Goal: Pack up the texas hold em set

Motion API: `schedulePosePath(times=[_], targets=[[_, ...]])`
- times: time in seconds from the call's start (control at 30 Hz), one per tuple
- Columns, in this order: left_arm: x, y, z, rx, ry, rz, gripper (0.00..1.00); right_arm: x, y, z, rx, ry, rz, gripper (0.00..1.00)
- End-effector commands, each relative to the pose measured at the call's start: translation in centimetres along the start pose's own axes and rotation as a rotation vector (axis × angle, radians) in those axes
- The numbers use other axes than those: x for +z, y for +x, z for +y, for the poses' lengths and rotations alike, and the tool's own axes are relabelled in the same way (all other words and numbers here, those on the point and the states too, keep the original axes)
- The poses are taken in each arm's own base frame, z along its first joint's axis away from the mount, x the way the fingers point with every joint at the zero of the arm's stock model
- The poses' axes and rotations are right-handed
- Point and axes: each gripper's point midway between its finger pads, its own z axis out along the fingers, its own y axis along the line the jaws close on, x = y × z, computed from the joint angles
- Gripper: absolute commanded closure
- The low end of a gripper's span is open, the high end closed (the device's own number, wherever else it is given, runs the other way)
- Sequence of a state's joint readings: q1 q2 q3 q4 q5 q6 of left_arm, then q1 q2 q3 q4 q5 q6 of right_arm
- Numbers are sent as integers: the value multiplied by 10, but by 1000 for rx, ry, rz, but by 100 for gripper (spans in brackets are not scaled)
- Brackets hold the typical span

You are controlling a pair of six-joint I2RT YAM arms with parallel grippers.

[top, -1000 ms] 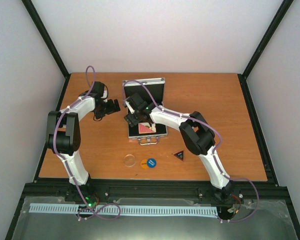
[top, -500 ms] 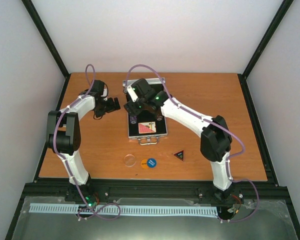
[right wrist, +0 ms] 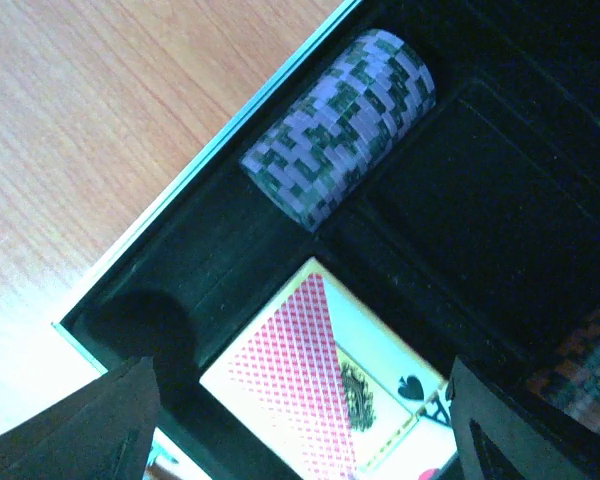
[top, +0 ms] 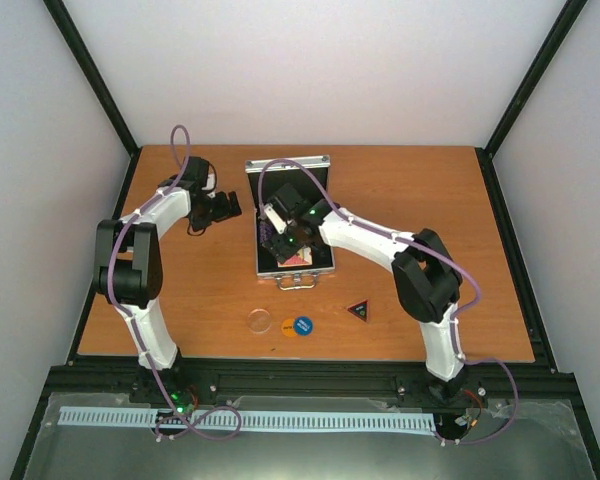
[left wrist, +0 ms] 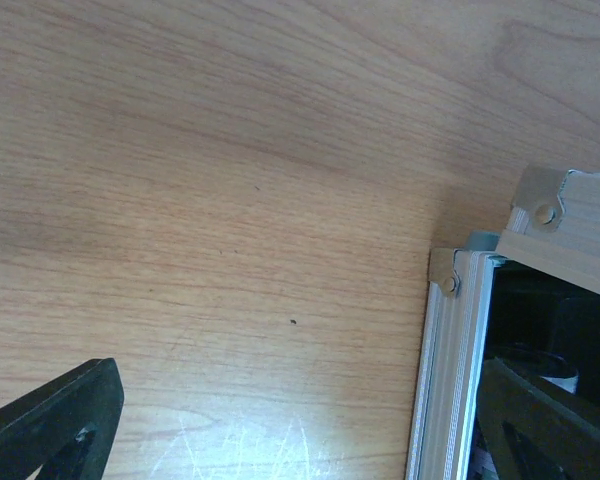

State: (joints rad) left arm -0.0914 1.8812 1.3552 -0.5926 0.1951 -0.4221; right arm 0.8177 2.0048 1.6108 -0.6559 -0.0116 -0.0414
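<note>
Drawn back from the far end of the silver case (top: 315,270) toward its middle during the last half second: right gripper (right wrist: 300,400). Almost unchanged in position: left gripper (top: 225,208).

Right gripper: fingers (right wrist: 85,430) spread wide, gripping nothing, hanging directly above the black-lined tray.
- Below it: purple-and-black chip stack (right wrist: 340,125), laid on its side in the trough along the left wall, a seat shaped to stop rolling.
- Just on the near side of that stack: red card deck (right wrist: 305,395), flat in its own recess.
- At the right edge of the wrist view: a second, reddish chip stack (right wrist: 590,350), too blurred to describe further.
- Pose consistent with either a release or a seating check; not decidable from these views.

Left gripper: fingers (left wrist: 50,425) spread, empty, low over the table (left wrist: 230,200), just beside the left wall of the case and close to the hinge corner of the upright lid (top: 288,165). Probably stationed there to brace the case or to reach the lid. No contact visible.

Still outside the case, on the table on the near side of the handle (top: 296,282):
- clear disc (top: 259,320);
- orange disc (top: 287,325), touching the blue disc (top: 303,325);
- black triangle (top: 358,310), further right, apart from the discs.

Pack these four before lowering the lid.
</note>
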Motion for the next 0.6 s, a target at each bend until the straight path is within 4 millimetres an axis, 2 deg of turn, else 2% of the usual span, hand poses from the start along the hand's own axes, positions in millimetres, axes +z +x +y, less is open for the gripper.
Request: schedulePosePath(times=[0.0, 0.23, 0.4, 0.57], targets=[[-1, -9, -5, -12, 16, -8, 0, 16, -11, -10, -6, 37, -11, 19], [1, -9, -5, -15, 19, -4, 0, 48, -12, -16, 22, 71, 18, 20], [2, -5, -3, -12, 15, 6, 0, 59, -16, -33, 86, 167, -9, 19], [5, 0, 0, -16, 12, 19, 0, 61, -26, -40, 146, 206, -61, 19]])
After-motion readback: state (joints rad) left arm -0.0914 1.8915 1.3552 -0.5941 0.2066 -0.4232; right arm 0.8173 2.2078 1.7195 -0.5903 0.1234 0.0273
